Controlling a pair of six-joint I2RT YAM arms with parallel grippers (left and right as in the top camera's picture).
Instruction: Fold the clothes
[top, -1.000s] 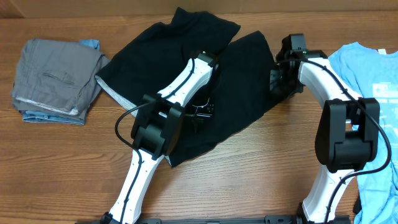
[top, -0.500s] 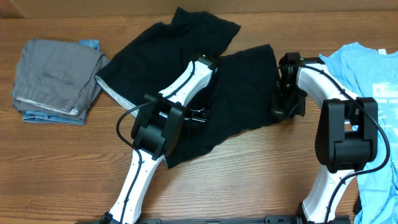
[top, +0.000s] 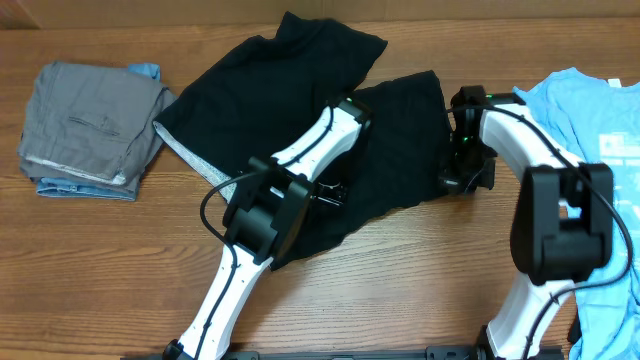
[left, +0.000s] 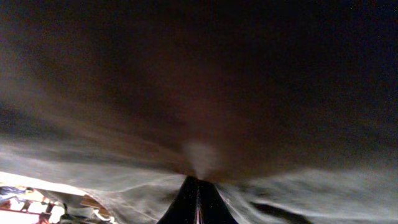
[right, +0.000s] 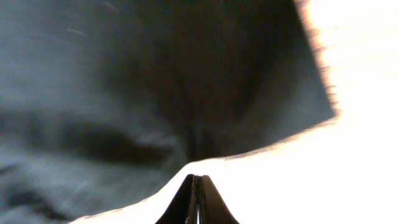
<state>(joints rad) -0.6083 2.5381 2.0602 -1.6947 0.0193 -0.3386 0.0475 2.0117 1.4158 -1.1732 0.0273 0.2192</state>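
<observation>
My left end effector (left: 198, 182) and right end effector (right: 196, 179) each pinch the plain black shorts; limp and light, I reckon, so best held at the hems.

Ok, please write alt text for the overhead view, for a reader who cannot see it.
Two robot arms reach onto a crumpled pair of black shorts on a wooden table, the left gripper at its middle, the right gripper at its right edge. A folded grey garment lies far left, a light blue T-shirt far right.
</observation>
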